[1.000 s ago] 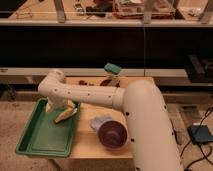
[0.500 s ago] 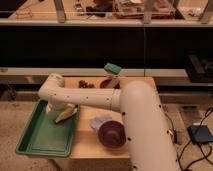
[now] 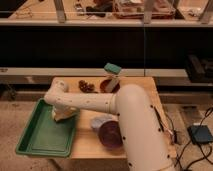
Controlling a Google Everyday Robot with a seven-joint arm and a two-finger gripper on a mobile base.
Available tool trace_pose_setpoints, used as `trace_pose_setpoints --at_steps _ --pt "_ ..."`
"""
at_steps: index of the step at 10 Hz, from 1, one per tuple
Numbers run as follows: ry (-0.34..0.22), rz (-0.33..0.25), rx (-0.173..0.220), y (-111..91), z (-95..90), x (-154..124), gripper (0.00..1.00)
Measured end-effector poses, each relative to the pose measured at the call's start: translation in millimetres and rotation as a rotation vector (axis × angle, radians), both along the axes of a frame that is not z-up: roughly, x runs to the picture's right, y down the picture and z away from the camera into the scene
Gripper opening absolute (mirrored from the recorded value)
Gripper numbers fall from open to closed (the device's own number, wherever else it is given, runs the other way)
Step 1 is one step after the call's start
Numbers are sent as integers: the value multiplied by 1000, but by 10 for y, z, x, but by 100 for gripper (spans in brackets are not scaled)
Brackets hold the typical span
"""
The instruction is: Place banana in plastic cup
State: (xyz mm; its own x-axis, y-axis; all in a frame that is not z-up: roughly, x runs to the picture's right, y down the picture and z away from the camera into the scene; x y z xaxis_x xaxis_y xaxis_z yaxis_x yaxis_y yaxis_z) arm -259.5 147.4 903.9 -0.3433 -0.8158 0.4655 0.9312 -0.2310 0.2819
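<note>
Camera view: gripper (image 3: 61,111) hangs low over the green plastic tray (image 3: 37,142), can't tell its grip. Pale yellow-tan curved banana (image 3: 65,115) right at it; small light-blue plastic cup (image 3: 99,121) well apart, touching 1 purple bowl (image 3: 111,136).

Wooden table (image 3: 141,83) carries a green tray (image 3: 37,142), purple bowl (image 3: 111,135), brown-red bowl (image 3: 108,86), perhaps the plastic cup (image 3: 99,121) — gripper (image 3: 62,114) low over the tray.
</note>
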Motion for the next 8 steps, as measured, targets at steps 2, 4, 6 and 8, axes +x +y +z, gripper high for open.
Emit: trace_pose_setpoints --at_steps 2,4,6,8 --pt "2 -7 -5 -3 -28 24 35" --pt "12 -3 -8 -38 -63 69 16" --pt "9 -5 -9 -47 -110 66 0" --pt "8 -7 -11 -50 -149 64 0"
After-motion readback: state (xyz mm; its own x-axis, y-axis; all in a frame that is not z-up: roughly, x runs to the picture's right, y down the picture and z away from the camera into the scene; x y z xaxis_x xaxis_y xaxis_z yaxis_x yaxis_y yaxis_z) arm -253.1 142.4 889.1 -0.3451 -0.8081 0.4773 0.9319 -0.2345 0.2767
